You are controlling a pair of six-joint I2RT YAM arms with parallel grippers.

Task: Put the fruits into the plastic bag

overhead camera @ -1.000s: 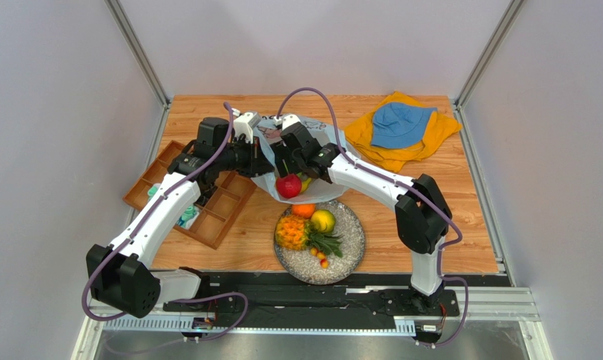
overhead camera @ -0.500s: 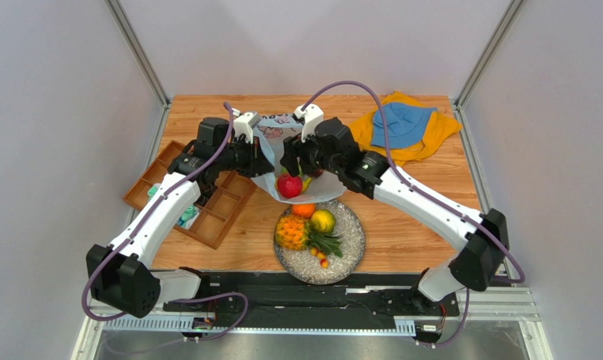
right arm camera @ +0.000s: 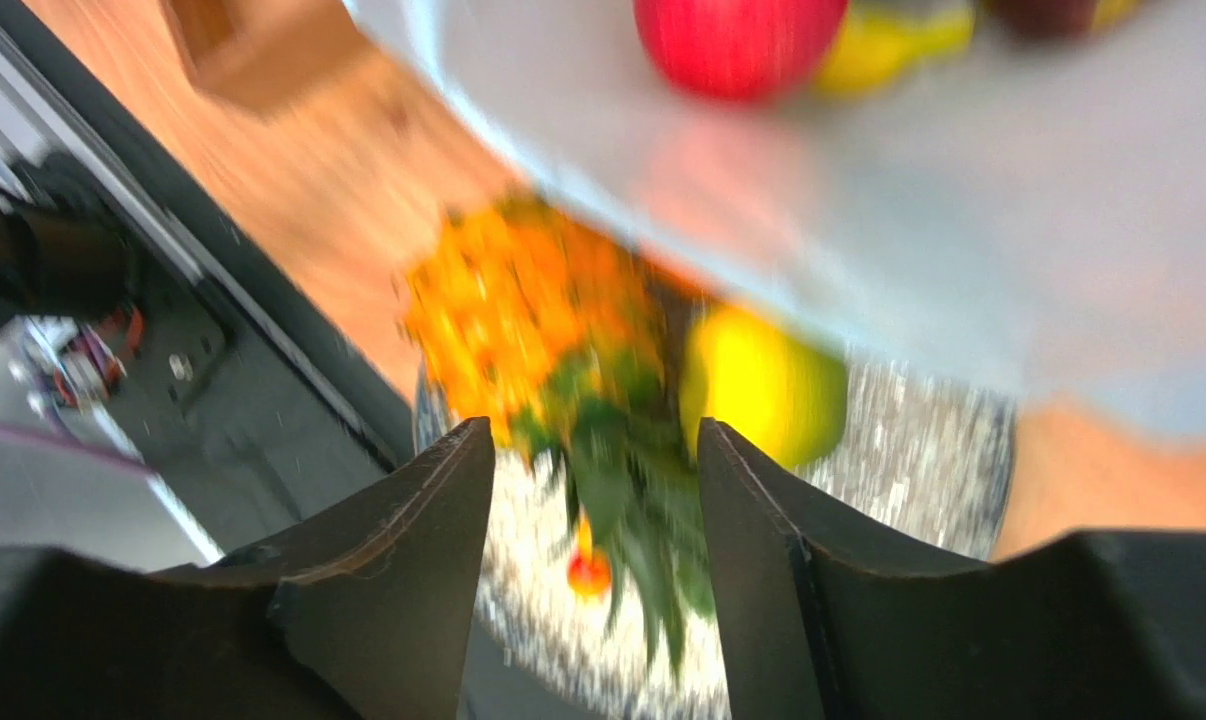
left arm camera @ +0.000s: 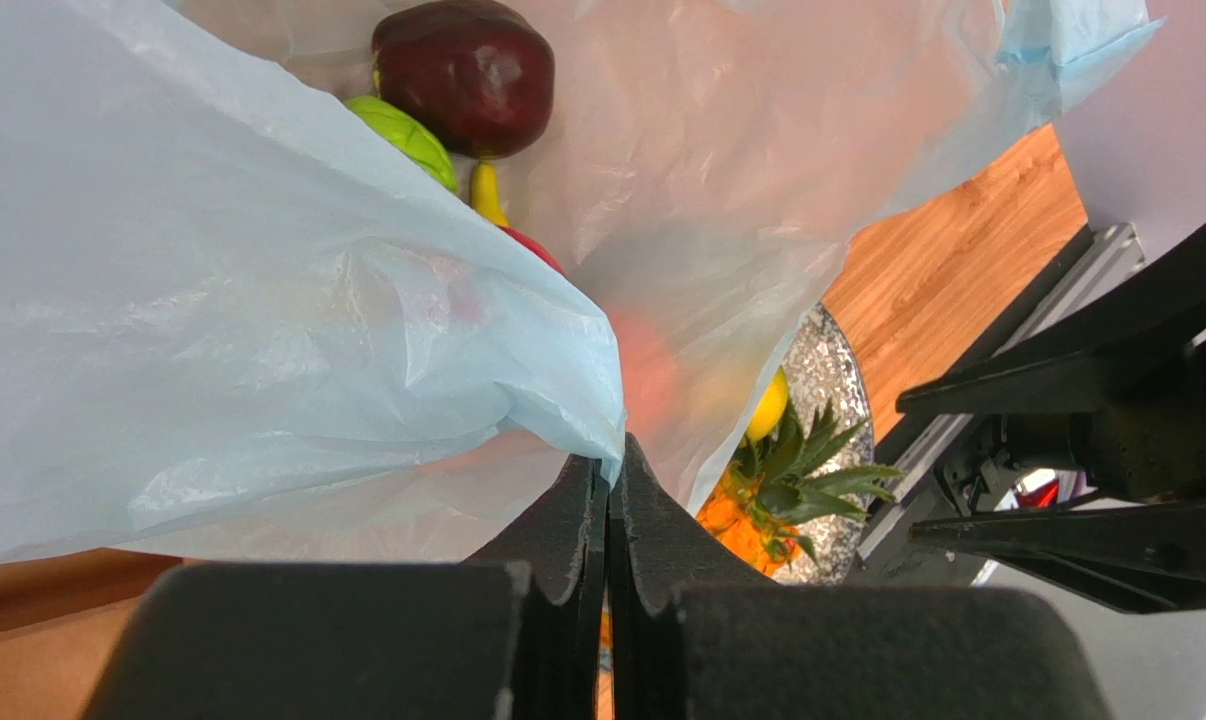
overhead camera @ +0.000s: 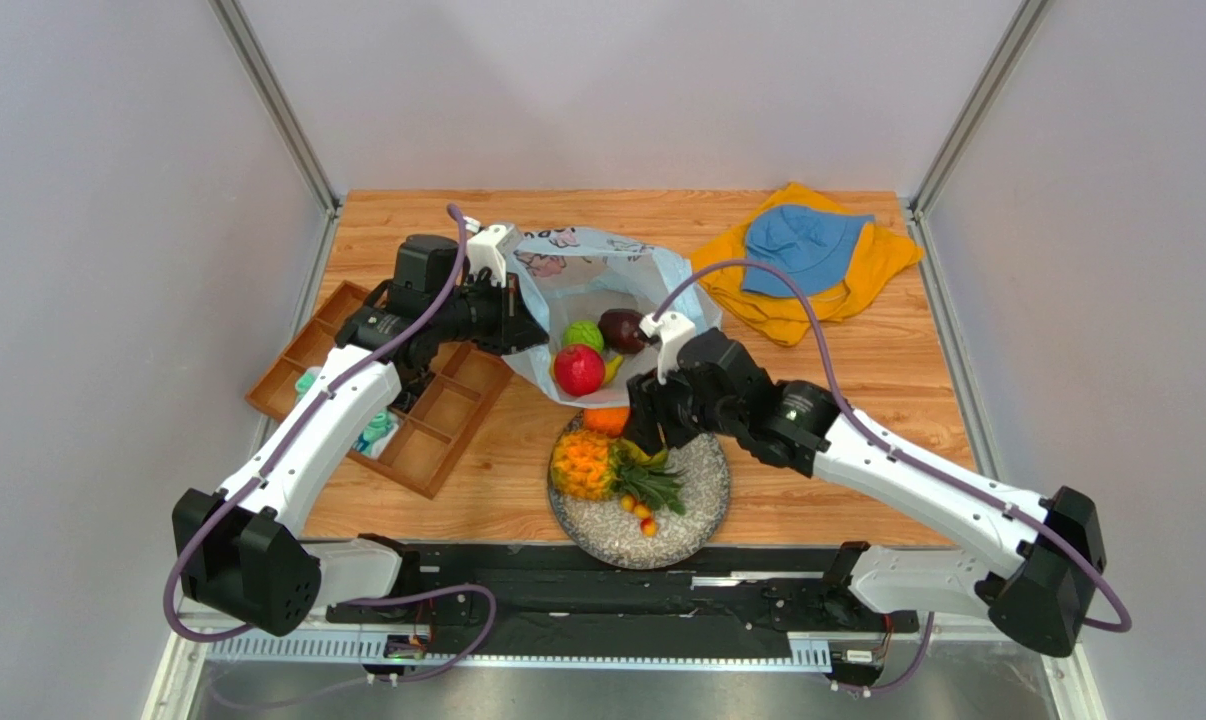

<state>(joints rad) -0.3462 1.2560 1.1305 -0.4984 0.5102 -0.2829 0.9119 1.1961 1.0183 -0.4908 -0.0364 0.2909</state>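
Your left gripper (left arm camera: 609,468) has its jaws clamped together on the edge of the plastic bag (overhead camera: 612,267), which lies open at the centre of the overhead view. Inside it you see the red apple (overhead camera: 576,369), green cabbage (overhead camera: 584,336), dark maroon fruit (overhead camera: 621,329) and banana (overhead camera: 611,365). Your right gripper (right arm camera: 594,450), jaws apart, hangs over the speckled plate (overhead camera: 702,488) at lower centre, where the pineapple (overhead camera: 581,467), orange (overhead camera: 606,422) and yellow-green fruit (right arm camera: 759,383) sit.
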